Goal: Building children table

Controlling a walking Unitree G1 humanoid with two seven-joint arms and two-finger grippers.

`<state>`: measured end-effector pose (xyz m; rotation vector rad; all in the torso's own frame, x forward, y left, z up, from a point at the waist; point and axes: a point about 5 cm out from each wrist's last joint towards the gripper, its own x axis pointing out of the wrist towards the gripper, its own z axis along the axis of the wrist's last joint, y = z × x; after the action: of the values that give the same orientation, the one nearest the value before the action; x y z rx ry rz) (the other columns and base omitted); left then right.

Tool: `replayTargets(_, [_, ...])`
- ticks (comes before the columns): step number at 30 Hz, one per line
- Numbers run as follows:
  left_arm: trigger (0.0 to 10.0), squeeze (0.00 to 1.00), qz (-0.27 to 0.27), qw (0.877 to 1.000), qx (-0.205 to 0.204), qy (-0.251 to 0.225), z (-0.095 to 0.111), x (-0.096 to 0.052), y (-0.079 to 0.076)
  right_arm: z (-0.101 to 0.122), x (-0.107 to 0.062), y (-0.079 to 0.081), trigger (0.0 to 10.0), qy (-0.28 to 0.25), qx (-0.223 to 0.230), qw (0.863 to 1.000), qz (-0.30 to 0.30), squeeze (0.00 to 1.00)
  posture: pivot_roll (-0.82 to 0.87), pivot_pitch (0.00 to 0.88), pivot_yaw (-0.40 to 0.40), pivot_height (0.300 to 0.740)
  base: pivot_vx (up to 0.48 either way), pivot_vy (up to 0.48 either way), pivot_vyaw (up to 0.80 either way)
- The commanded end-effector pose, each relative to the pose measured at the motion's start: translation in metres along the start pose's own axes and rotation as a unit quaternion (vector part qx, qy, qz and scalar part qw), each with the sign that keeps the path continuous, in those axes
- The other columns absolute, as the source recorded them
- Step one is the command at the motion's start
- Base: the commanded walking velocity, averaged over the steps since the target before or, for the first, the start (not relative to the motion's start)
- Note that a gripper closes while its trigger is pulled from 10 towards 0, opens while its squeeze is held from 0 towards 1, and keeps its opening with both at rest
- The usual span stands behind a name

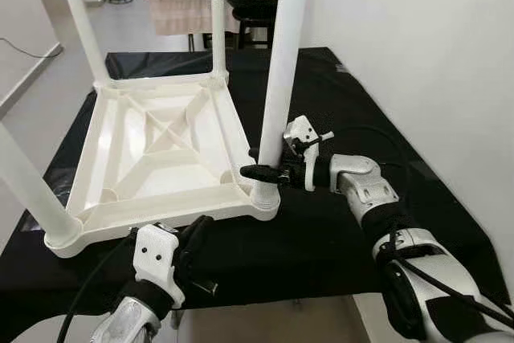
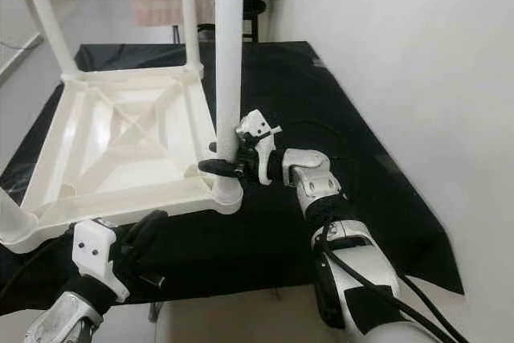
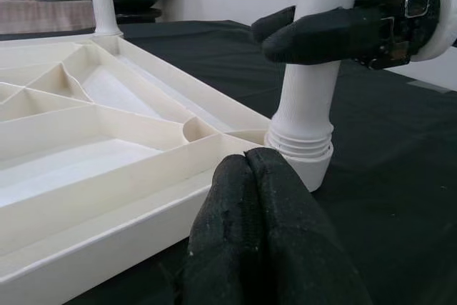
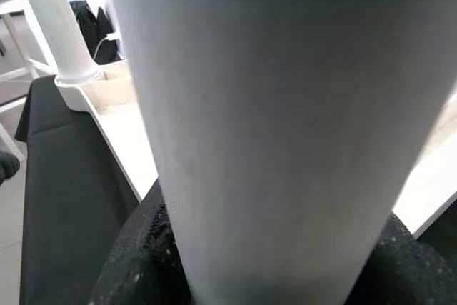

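Observation:
A white plastic children's table top [image 1: 161, 150] lies upside down on a black cloth, with a leg upright at each corner. The near right leg [image 1: 281, 70] stands in its corner socket [image 1: 263, 198], its thread partly showing [image 3: 300, 141]. My right gripper [image 1: 265, 168] is shut on this leg just above the socket, one black finger [image 3: 321, 33] wrapped across its front. My left gripper [image 1: 197, 238] is shut with nothing in it, its fingers [image 3: 264, 233] held free just in front of the table top's near edge, left of that socket.
The black cloth [image 1: 337, 230] covers a work table that ends close in front of me. A white wall [image 1: 434, 54] runs along the right. Behind the table stand a black chair [image 1: 249, 6] and a cloth-covered table [image 1: 181, 6]. Bare floor lies to the left.

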<state>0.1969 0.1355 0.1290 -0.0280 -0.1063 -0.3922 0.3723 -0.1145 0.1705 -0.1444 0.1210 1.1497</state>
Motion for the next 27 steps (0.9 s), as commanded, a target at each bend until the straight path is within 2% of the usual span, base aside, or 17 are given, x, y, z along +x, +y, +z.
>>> replayTargets(1, [10.0,0.00,-0.002,1.000,-0.006,0.003,-0.002,-0.001,-0.001,-0.014,-0.003,0.001,0.0,0.028,0.009,0.999,-0.018,0.00,0.13,0.021,-0.081,0.740,0.000,0.000,0.00])
replayTargets(4, [10.0,0.00,-0.002,1.000,-0.006,0.002,-0.002,-0.001,-0.001,-0.019,-0.006,-0.001,0.0,0.032,0.016,0.998,-0.045,0.00,0.13,0.025,-0.084,0.740,0.000,0.000,0.00])
replayTargets(6, [10.0,0.00,-0.002,1.000,-0.005,0.002,-0.001,-0.002,-0.001,-0.032,-0.005,0.000,0.0,0.045,0.046,0.986,-0.152,0.00,0.12,0.029,-0.086,0.740,0.000,0.000,0.00])
replayTargets(7, [10.0,0.00,-0.002,1.000,-0.005,0.002,-0.001,-0.003,-0.001,-0.037,-0.006,-0.001,0.0,0.041,0.072,0.955,-0.286,0.00,0.12,0.034,-0.083,0.740,0.000,0.000,0.00])
replayTargets(8, [10.0,0.00,-0.002,1.000,-0.005,0.002,0.000,-0.003,0.000,-0.041,-0.010,-0.001,0.0,0.042,0.091,0.921,-0.377,0.00,0.12,0.036,-0.082,0.740,0.000,0.000,0.00])
replayTargets(9, [10.0,0.00,-0.002,1.000,-0.005,0.002,0.000,-0.003,0.000,-0.043,-0.013,-0.001,0.0,0.043,0.103,0.896,-0.429,0.00,0.12,0.036,-0.082,0.740,0.000,0.000,0.00])
replayTargets(10, [10.0,0.00,-0.002,1.000,-0.005,0.002,0.000,-0.003,0.000,-0.043,-0.008,0.011,0.0,0.031,0.101,0.900,-0.424,0.00,0.12,0.040,-0.081,0.740,0.000,0.000,0.00])
replayTargets(11, [10.0,0.00,-0.002,1.000,-0.004,0.002,0.000,-0.003,0.001,-0.044,0.000,0.027,0.0,0.022,0.099,0.910,-0.401,0.00,0.11,0.038,-0.077,0.740,0.000,0.000,0.00])
replayTargets(13, [10.0,0.00,-0.002,1.000,-0.004,0.002,0.000,-0.003,0.002,-0.046,0.009,0.043,0.0,0.014,0.099,0.918,-0.383,0.00,0.11,0.036,-0.075,0.740,0.000,0.000,0.00])
replayTargets(22, [10.0,0.00,-0.002,1.000,-0.005,0.001,0.000,-0.002,0.001,-0.048,0.018,0.045,0.0,0.025,0.094,0.924,-0.371,0.00,0.11,0.034,-0.083,0.740,0.000,0.000,0.00])
replayTargets(23, [10.0,0.00,-0.002,1.000,-0.005,0.000,0.000,-0.002,0.001,-0.046,0.019,0.045,8.7,0.036,0.094,0.920,-0.378,0.00,0.11,0.034,-0.082,0.740,0.000,0.000,0.00])
replayTargets(24, [10.0,0.00,-0.001,1.000,-0.005,0.000,0.001,-0.002,0.001,-0.042,0.022,0.047,10.0,0.038,0.102,0.926,-0.362,0.00,0.12,0.035,-0.082,0.740,0.000,0.000,0.00])
replayTargets(25, [10.0,0.00,-0.001,1.000,-0.005,0.000,0.001,-0.002,0.001,-0.042,0.022,0.047,10.0,0.038,0.102,0.926,-0.362,0.00,0.12,0.035,-0.082,0.740,0.000,0.000,0.00])
replayTargets(26, [10.0,0.00,-0.002,1.000,-0.005,0.000,0.001,-0.003,0.001,-0.031,0.025,0.049,10.0,0.035,0.112,0.940,-0.322,1.00,0.12,0.036,-0.080,0.740,0.000,0.000,0.00])
replayTargets(27, [10.0,0.00,-0.002,1.000,-0.005,0.000,0.001,-0.003,0.001,-0.031,0.025,0.049,10.0,0.035,0.112,0.940,-0.322,1.00,0.12,0.036,-0.080,0.740,0.000,0.000,0.00])
